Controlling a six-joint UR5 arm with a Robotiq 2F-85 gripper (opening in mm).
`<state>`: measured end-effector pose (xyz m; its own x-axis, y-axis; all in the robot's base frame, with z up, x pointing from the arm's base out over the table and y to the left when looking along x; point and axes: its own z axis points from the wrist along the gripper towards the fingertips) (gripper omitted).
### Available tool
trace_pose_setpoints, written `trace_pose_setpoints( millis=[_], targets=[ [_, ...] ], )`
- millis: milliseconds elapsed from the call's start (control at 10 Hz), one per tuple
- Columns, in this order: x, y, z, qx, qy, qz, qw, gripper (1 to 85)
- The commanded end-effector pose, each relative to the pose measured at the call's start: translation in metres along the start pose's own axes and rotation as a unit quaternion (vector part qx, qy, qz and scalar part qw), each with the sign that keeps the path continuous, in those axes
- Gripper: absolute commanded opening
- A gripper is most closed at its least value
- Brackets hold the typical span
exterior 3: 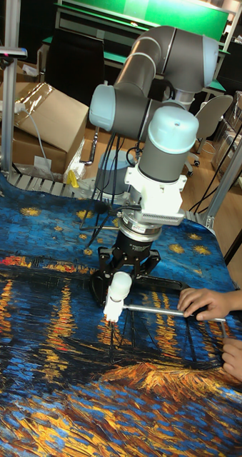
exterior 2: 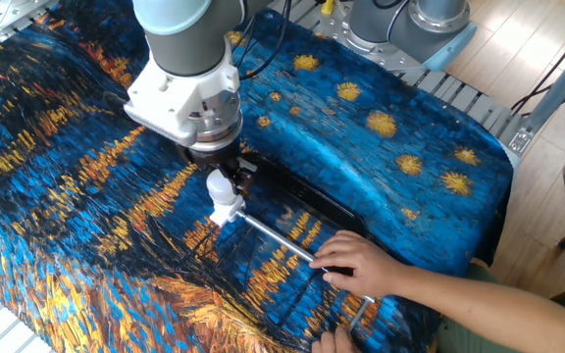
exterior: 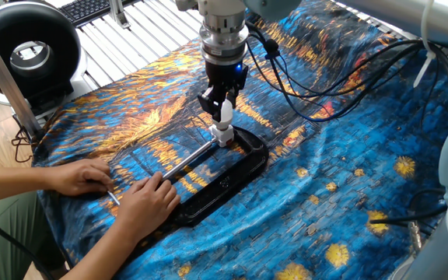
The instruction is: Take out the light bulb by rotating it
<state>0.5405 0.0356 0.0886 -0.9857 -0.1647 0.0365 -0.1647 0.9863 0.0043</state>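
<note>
The light bulb [exterior: 223,114] [exterior 2: 222,183] [exterior 3: 121,286] stands upright in a small white socket [exterior: 222,137] [exterior 2: 226,209] [exterior 3: 113,310] at the end of a metal rod [exterior: 187,160] [exterior 2: 282,242]. My gripper [exterior: 219,105] [exterior 2: 226,175] [exterior 3: 125,275] comes straight down over it. Its black fingers sit on both sides of the globe, shut on the light bulb. Part of the globe is hidden by the fingers.
A person's two hands [exterior: 143,202] [exterior 2: 361,263] hold the rod's other end over a black tray [exterior: 247,166] on the blue and orange cloth. Cables [exterior: 325,93] hang behind the arm. A black ring-shaped device [exterior: 26,48] stands at the far left corner.
</note>
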Motion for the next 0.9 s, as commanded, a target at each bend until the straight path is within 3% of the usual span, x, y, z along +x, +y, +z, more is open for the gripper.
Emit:
trace_pose_setpoints(
  millis=[0, 200, 400, 800],
  targets=[
    [-0.004, -0.001, -0.002, 0.003, -0.007, -0.022, 0.9997, 24.7],
    [-0.007, 0.004, -0.002, -0.003, -0.013, -0.075, 0.9971, 21.0],
    [-0.008, -0.003, -0.002, 0.011, -0.014, -0.131, 0.9912, 18.7],
    [-0.011, -0.016, -0.002, 0.036, -0.021, -0.245, 0.9685, 15.3]
  ],
)
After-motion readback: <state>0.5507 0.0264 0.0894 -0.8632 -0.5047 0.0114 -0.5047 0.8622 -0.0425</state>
